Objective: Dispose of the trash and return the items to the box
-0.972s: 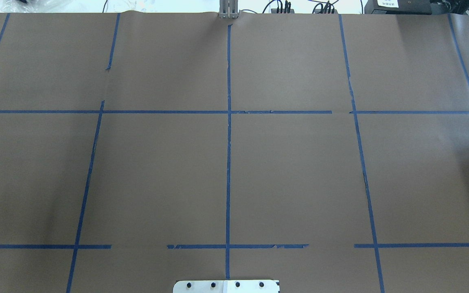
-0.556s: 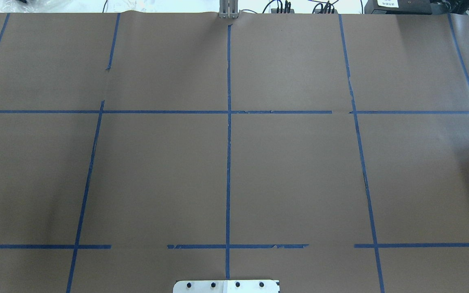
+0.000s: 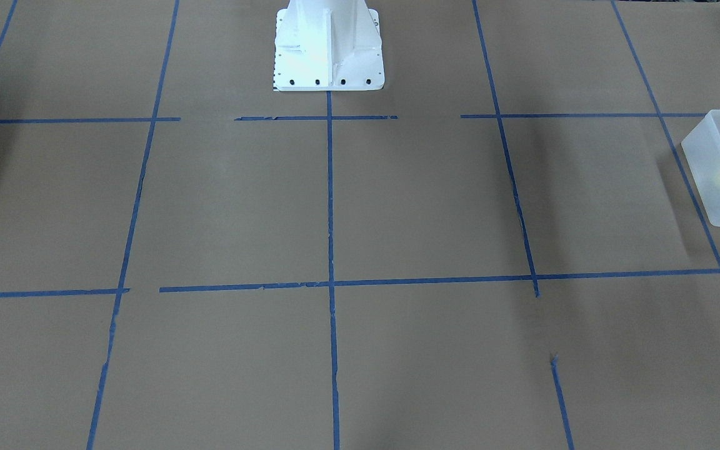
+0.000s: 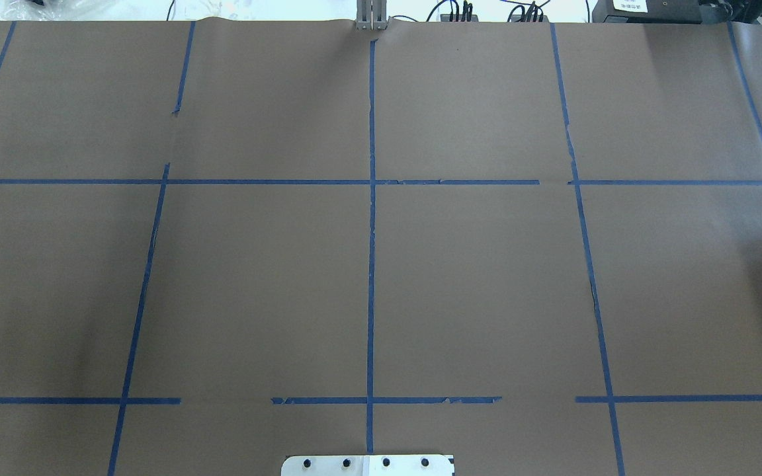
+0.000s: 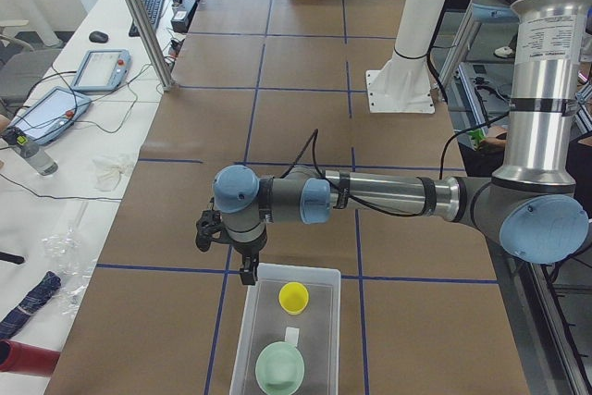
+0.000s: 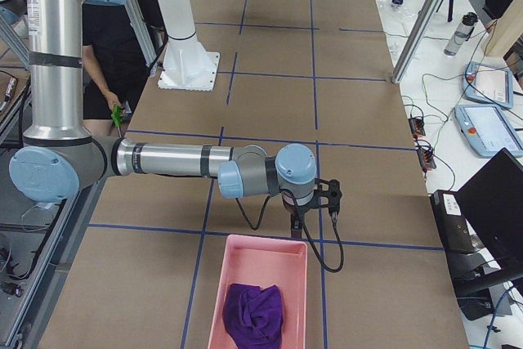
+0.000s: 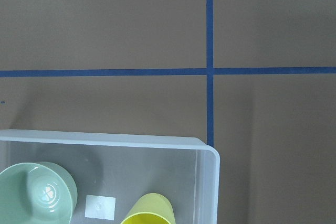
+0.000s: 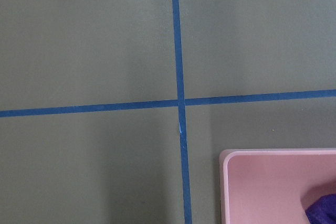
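**Yellow cup [image 5: 294, 297] in box [image 7: 105, 140]: gripper states undetermined**

At the table's [image 4: 487, 264] left end, the cup sits inside the translucent box, near a green bowl [image 5: 280, 367]. The left gripper [image 5: 247, 277] hangs by the box's inboard edge, and its opening cannot be determined. A white pedestal [image 3: 327, 44] stands mid-table. At the right end, the right gripper [image 6: 295, 225] hangs beside a pink tray [image 6: 214, 300] holding a purple cloth [image 6: 255, 315]. Its opening likewise cannot be determined.

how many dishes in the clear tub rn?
2. Yellow cup toward the tub's far end in the left-side view; green bowl toward the near end, which the frame crops, so more may be hidden.
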Controlling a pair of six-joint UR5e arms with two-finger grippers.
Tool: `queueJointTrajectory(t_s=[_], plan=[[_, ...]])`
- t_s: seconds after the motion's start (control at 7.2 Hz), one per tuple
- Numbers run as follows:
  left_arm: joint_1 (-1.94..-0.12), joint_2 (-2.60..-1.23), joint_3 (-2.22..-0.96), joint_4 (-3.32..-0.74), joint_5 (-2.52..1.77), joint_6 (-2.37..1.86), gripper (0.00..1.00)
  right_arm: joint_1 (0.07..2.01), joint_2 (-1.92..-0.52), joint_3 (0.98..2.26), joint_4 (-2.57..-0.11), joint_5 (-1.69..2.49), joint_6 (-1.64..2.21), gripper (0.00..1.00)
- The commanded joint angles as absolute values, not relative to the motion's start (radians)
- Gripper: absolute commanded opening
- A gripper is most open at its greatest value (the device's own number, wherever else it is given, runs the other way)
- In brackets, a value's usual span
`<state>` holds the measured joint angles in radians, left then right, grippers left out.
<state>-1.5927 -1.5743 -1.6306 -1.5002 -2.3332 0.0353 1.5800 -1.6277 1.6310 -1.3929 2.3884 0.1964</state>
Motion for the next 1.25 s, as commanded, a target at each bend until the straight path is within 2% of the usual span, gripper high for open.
queueJointTrajectory(t_s=[0.0, 1.11], plan=[[-1.592, -1.577, -1.631, -1.528, -2.335, 0.035, 1.0, 1.58, -1.628, 1.632, -1.393, 2.388, 0.196, 1.0], [-1.592, -1.575, -1.629, -1.575, -2.333, 0.034, 1.0, 1.58, -1.631, 1.629, -1.396, 2.39, 0.196, 1.0]])
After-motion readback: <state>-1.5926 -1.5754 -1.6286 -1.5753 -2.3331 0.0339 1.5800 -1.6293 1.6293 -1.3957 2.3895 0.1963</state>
